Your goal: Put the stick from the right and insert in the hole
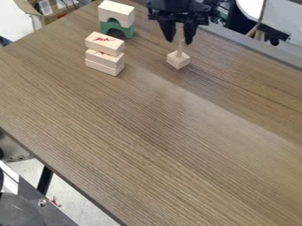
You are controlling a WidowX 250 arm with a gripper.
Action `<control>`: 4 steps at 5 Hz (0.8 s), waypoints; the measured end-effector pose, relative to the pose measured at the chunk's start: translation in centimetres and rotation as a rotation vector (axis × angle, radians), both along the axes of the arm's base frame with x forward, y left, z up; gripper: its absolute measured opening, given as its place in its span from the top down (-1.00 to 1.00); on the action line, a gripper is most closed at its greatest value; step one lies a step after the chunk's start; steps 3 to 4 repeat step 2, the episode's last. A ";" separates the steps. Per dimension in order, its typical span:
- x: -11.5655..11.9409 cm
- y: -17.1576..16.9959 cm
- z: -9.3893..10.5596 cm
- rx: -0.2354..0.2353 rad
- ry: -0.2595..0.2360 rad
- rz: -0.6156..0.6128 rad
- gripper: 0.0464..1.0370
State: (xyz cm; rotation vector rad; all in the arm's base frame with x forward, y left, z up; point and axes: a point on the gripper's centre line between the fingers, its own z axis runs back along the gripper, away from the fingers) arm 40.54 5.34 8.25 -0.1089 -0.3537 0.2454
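Table: two block stacks, one cube (one stick upright in it), one end effector, wide.

The gripper is coloured black throughout; its broad upper body is edged with small, uneven protrusions; two thick, dark fingers are mounted beneath, their ends tapered and blunt.
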 end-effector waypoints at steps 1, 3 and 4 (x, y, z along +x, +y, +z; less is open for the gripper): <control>-0.1 0.0 1.4 0.007 -0.022 -0.002 -0.79; -0.6 -0.5 3.3 0.022 -0.038 -0.014 -0.93; -0.6 -0.5 3.3 0.022 -0.038 -0.014 -0.93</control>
